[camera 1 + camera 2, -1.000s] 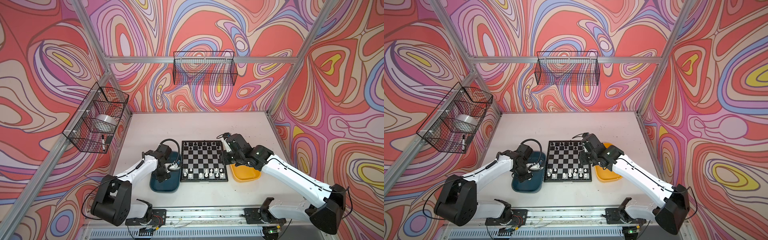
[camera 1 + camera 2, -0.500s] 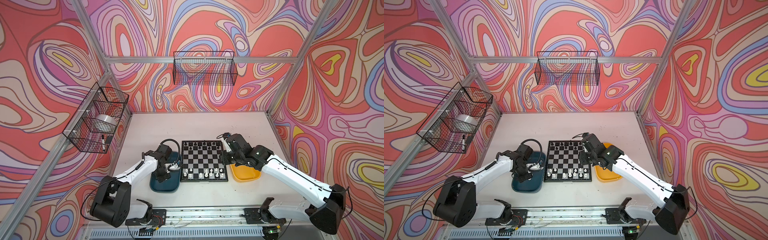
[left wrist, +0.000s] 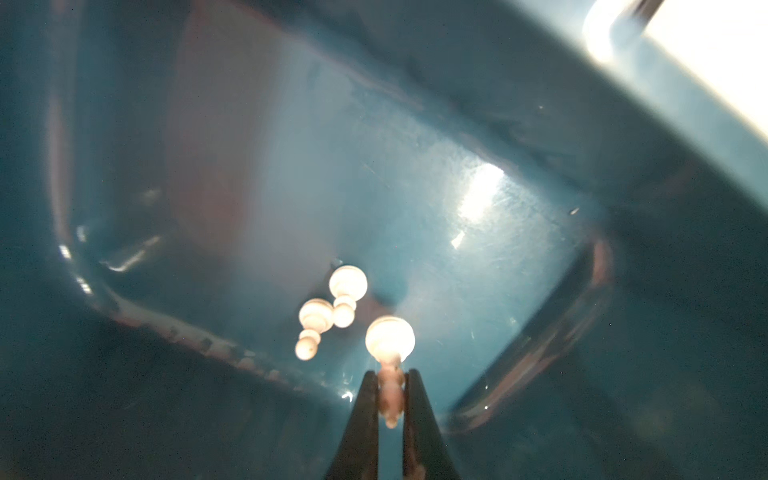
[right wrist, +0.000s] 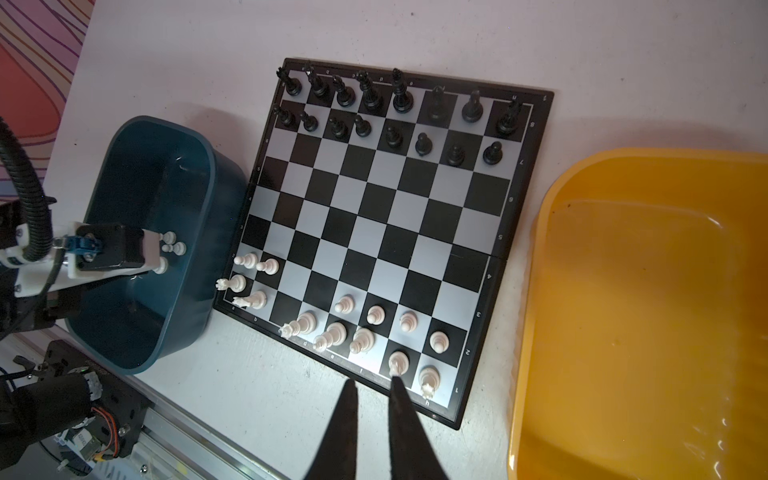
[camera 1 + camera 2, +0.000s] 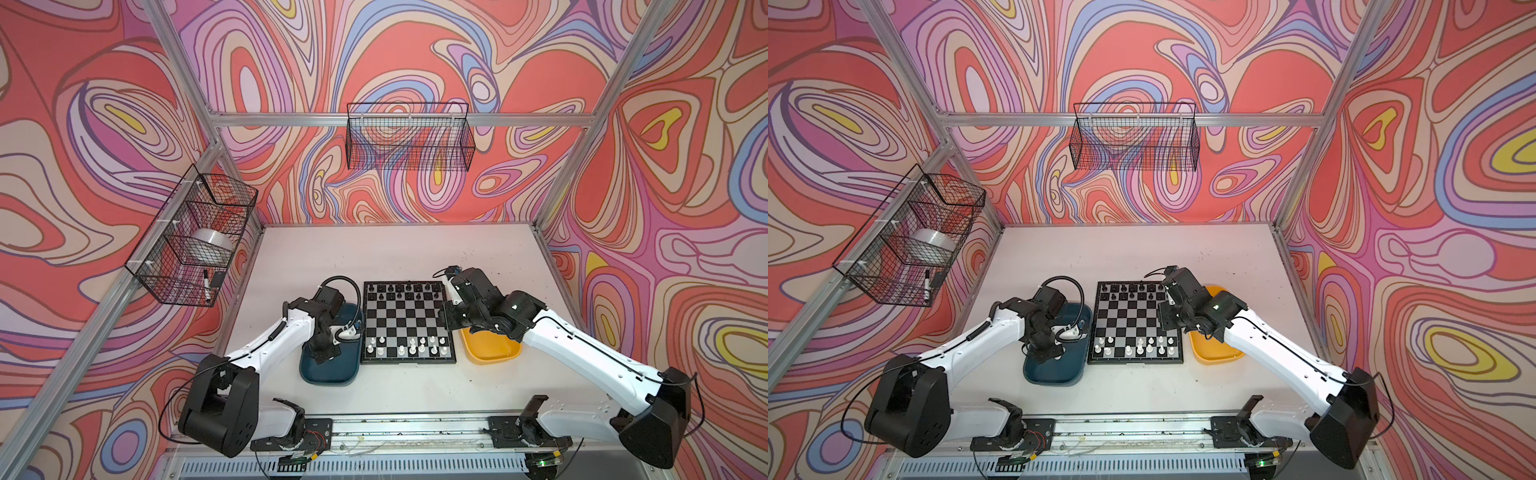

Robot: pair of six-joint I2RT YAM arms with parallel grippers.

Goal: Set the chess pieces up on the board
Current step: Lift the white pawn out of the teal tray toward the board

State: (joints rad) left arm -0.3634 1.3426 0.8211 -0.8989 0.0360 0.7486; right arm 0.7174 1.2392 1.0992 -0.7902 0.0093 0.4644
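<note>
We see a pale, scuffed table (image 5: 395, 249) boxed in by walls (image 5: 415, 54) of swirling red, pink and purple, with aluminium posts (image 5: 178, 75) at the corners. 2 wire baskets hang there: the back basket (image 5: 409, 137), and the side basket (image 5: 195, 237) holding a tape roll (image 5: 212, 243) and a marker (image 5: 205, 284).

The board (image 4: 374, 216), black-framed with black and silvery chequered squares, lies flat on the table between the 2 pincers. The right pincer (image 4: 372, 380) hangs high over the board's edge next to the yellow tray (image 5: 494, 351). Its fingers are drawn almost together, with only a slit between them, and grip nothing.

The left pincer (image 3: 390, 374) is down inside the teal tray (image 5: 328, 372), closed on the stem of 1 white chessman (image 3: 390, 338), too blurred for us to name. 2 white pawns (image 3: 348, 286) lie on their sides on the tray floor just beyond its tips, seemingly touching each other.

On the board we count 13 white pieces (image 4: 361, 340) in the 2 ranks level with the left pincer and 16 black pieces (image 4: 401, 97) filling the 2 ranks farthest from it. With the 3 in the teal tray, that makes 16 white.
</note>
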